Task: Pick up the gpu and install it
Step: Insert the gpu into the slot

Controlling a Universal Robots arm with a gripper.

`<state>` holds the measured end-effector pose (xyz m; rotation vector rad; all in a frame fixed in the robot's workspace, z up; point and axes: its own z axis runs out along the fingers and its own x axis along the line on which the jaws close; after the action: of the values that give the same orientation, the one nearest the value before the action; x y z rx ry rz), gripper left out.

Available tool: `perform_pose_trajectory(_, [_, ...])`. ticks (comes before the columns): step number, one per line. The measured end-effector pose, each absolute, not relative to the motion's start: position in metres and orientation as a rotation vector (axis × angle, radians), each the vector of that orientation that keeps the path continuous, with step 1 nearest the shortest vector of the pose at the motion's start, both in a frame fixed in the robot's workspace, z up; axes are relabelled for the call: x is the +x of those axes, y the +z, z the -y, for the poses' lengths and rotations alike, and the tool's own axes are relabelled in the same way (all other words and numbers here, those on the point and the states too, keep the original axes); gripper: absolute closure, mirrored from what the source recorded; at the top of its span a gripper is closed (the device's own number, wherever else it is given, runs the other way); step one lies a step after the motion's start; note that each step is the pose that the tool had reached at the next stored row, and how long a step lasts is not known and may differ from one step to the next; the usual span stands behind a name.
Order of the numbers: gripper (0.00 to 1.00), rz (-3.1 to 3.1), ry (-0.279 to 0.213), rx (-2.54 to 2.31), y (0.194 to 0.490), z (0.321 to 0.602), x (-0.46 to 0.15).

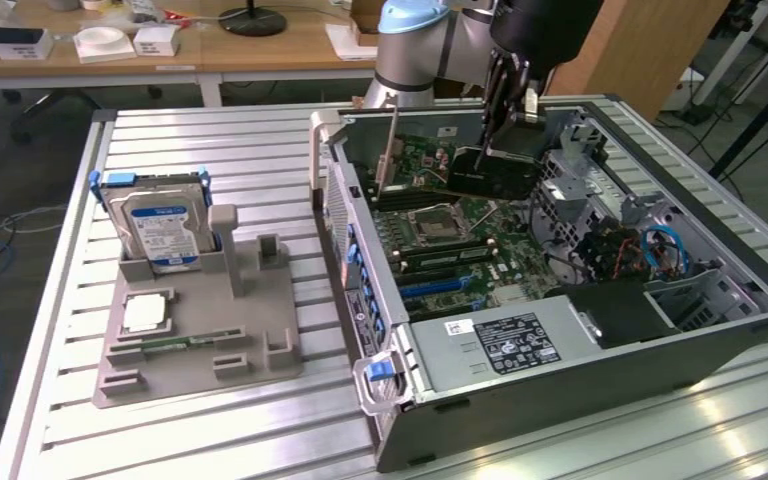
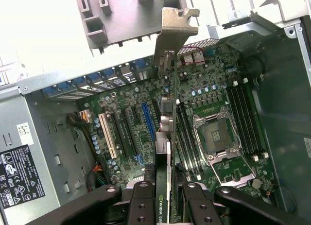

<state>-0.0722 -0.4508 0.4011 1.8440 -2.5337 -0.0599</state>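
Observation:
The gpu (image 1: 491, 172) hangs tilted inside the open computer case (image 1: 357, 250), above the motherboard (image 1: 471, 235). My gripper (image 1: 507, 125) comes down from above and is shut on the card's upper edge. In the wrist view the gpu (image 2: 170, 137) is seen edge-on, a thin green board running away from my gripper (image 2: 168, 203). Its silver bracket (image 2: 175, 25) reaches the case's rear wall. The black fingers (image 2: 142, 205) press on both faces of the card. Beneath it lie the expansion slots (image 2: 129, 130), one white, one blue, the rest black. The card's lower edge is hidden.
A grey holder (image 1: 197, 330) on the slatted table at the exterior view's left carries a silver hard drive (image 1: 157, 228), a processor (image 1: 144, 312) and a memory stick (image 1: 177, 343). Inside the case are the power supply (image 1: 504, 342), the processor socket (image 2: 216, 137) and drive cages (image 1: 584, 170).

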Motion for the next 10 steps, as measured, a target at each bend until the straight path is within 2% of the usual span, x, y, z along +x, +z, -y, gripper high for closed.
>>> perform_pose_trajectory(10, [0.74, 2.508, -0.060, 1.878, 0.4011, 0.4508, -0.0720])
